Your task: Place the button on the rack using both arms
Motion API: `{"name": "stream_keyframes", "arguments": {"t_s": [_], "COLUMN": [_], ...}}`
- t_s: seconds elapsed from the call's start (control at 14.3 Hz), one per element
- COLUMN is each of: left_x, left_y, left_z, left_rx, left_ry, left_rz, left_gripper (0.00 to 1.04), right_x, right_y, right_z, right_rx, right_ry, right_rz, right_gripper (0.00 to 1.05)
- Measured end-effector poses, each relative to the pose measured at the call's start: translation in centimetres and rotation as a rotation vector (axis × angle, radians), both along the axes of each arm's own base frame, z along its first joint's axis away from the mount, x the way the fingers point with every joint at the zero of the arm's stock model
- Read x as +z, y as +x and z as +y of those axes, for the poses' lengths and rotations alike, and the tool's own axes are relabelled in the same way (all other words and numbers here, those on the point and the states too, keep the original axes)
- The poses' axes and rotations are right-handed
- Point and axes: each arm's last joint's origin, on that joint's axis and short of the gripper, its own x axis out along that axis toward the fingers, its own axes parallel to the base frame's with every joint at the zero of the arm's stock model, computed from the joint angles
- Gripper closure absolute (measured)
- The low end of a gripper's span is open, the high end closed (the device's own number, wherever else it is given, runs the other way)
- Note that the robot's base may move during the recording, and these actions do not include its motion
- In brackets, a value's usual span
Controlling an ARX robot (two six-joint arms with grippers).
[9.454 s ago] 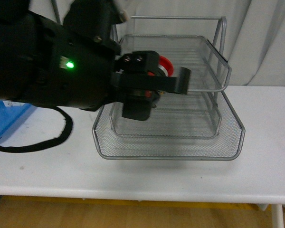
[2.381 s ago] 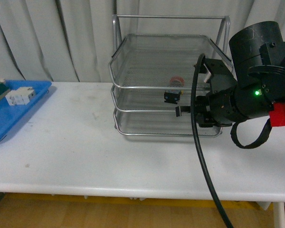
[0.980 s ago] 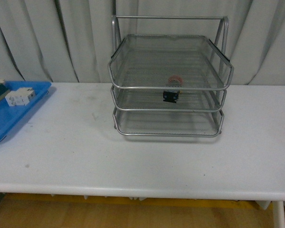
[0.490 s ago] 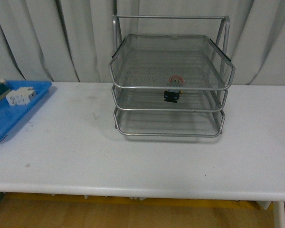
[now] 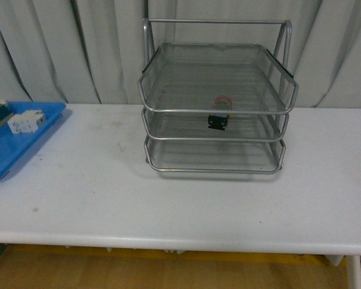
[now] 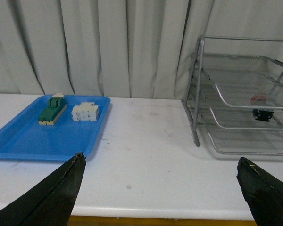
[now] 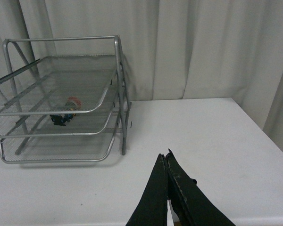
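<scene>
From the front camera I see the rack (image 5: 215, 99) standing at the back edge of the table (image 5: 186, 205), roughly mid-width, with neither arm in that view. The button (image 5: 219, 114) sits in the rack about midway across its width; its red cap shows through the top tier's mesh while its dark body shows just below that tier's front rail, so I cannot tell for certain which tier carries it. Its long axis looks close to upright, cap uppermost, perhaps leaning back a little. My left wrist camera shows the left pincer (image 6: 165, 190) spread wide, its two dark fingertips (image 6: 54, 195) far apart, holding nothing and well away from the rack. My right wrist camera shows the right pincer (image 7: 166, 188) pressed together, fingers touching along their length with nothing between them, above bare table near the right edge. At the left edge lies a blue tray (image 5: 12, 147) carrying a white block (image 5: 24, 122) and a green-and-cream block (image 6: 52, 110) side by side.
</scene>
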Motion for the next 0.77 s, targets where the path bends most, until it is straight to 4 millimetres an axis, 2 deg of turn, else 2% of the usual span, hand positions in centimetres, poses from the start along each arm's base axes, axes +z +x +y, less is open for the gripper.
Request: {"name": "stream_keyframes", "arguments": {"t_s": [0.77], "left_x": [0.0], "left_y": [0.0], "left_z": [0.0], "left_rx": [0.000], "left_ry": [0.000], "left_rz": [0.000], "left_gripper": [0.07], "right_x": [0.2], "right_y": [-2.3], "right_z": [0.0], "right_rx": [0.000], "right_ry": [0.000], "right_rz": [-0.013], "right_gripper": [1.03]}}
